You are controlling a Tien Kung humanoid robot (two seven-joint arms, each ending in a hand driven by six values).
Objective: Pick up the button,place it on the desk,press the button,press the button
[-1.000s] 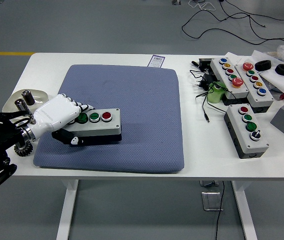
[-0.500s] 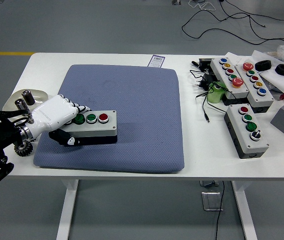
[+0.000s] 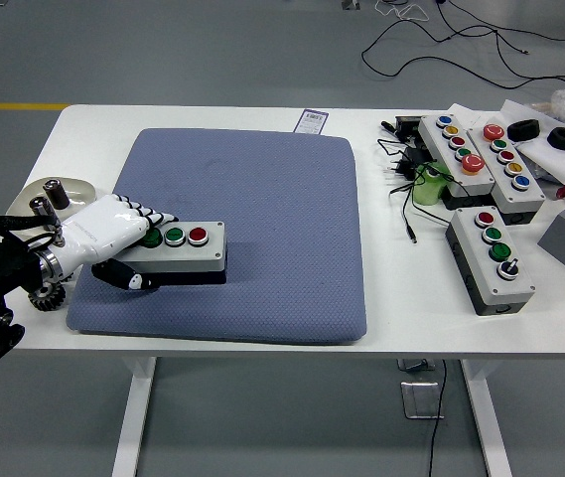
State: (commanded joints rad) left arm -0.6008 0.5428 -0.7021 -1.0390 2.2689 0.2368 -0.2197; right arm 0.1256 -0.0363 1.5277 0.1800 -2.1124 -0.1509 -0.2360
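White table (image 3: 381,298) bears blue pad (image 3: 262,219), button boxes (image 3: 491,258).

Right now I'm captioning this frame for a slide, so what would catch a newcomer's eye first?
The white left robot hand gripping a grey three-button box at the left of the blue-grey pad. Next, the cluster of other button boxes and black cables on the table's right side.
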